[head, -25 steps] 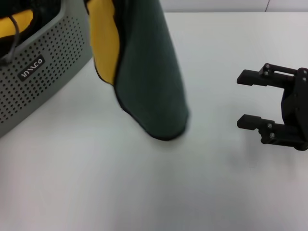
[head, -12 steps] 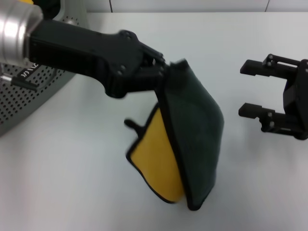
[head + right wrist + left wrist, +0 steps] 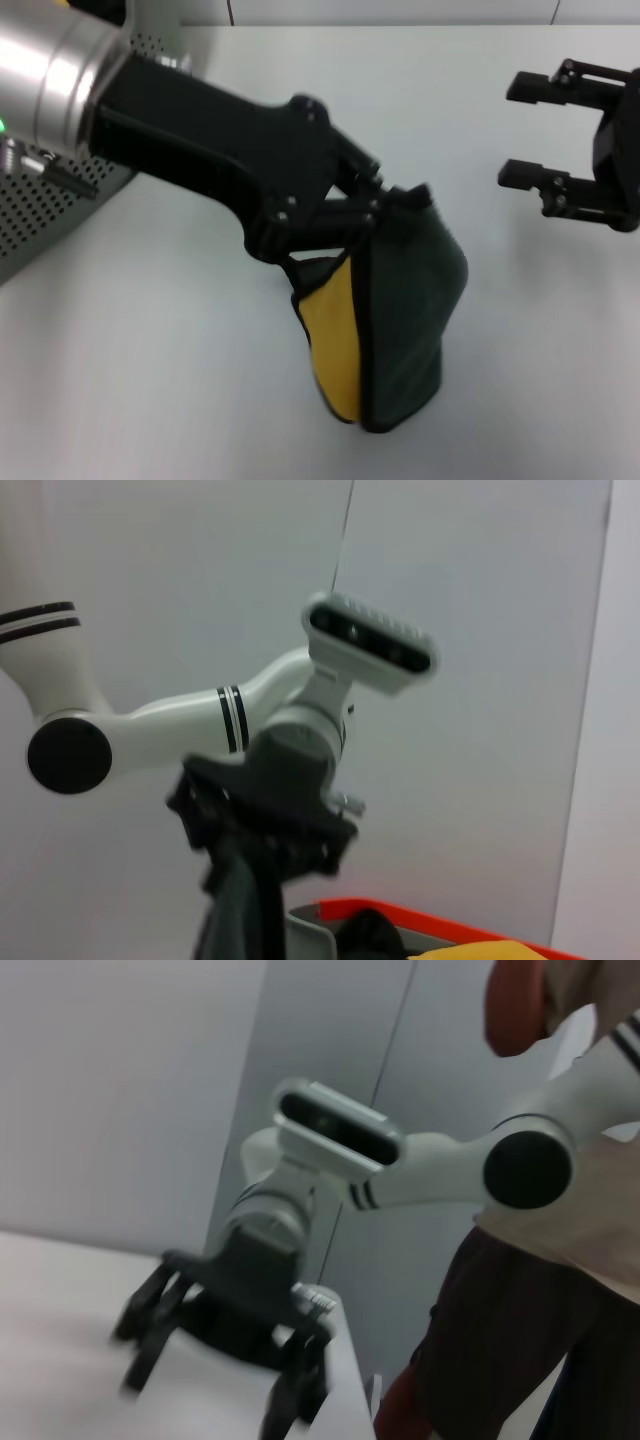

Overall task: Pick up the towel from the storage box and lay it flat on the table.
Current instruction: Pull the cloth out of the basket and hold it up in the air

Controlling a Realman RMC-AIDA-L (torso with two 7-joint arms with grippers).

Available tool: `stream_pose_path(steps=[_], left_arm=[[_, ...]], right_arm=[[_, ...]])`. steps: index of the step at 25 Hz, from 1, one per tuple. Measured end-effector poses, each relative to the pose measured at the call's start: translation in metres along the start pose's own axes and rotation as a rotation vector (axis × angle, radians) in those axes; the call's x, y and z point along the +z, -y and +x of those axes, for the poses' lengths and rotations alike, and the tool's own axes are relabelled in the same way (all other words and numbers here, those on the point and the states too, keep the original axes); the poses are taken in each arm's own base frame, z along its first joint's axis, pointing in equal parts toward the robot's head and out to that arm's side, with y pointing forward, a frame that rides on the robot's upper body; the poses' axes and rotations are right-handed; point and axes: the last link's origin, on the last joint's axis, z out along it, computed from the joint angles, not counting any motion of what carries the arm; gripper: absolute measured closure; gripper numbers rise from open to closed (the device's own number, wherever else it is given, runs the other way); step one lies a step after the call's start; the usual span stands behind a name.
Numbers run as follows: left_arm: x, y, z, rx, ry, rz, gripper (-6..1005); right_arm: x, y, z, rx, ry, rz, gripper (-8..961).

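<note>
Left hand (image 3: pixel 385 205), black, on a silver-and-black arm reaching in from the left of the head view, is pinched on the top edge of the soft cloth towel (image 3: pixel 400 320), dark green on one face, yellow on the other, thin black stitched border. Towel hangs folded from that pinch, green face toward the robot's right, yellow face showing on the left side of the fold; its lower end is at or just above the plain smooth white surface (image 3: pixel 150 380), contact not resolvable from the head view. Towel is fully outside the light grey perforated plastic storage box (image 3: pixel 40 205), which sits at the far left edge, mostly covered by the arm. Right hand (image 3: pixel 535 130), black, sits over the surface at the right edge, fingers spread, holding nothing, well apart from the towel. Left wrist view shows the right hand (image 3: pixel 215 1360) farther off, fingers spread, above the white surface (image 3: pixel 60 1360). Right wrist view shows the left hand (image 3: pixel 245 865) with the dark green towel (image 3: pixel 235 920) hanging from it, and an orange-red rim of the storage box (image 3: pixel 315 935) beside it.
</note>
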Motion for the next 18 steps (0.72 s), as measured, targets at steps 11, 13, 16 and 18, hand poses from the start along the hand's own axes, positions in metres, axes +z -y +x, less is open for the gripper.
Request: stream_pose_path(steps=[11, 13, 16, 18], left_arm=[[0.002, -0.01, 0.036, 0.143, 0.014, -0.04, 987], [0.002, -0.01, 0.038, 0.15, 0.015, -0.041, 987], [0.002, -0.009, 0.04, 0.158, 0.016, -0.039, 987], [0.0, -0.009, 0.04, 0.159, 0.017, -0.033, 987]], right_arm=[[0.04, 0.011, 0.0, -0.03, -0.043, -0.136, 321], [0.048, 0.01, 0.001, -0.029, -0.053, -0.171, 321], [0.058, 0.007, 0.002, -0.026, -0.062, -0.214, 321], [0.06, 0.005, 0.001, -0.031, -0.07, -0.236, 321]])
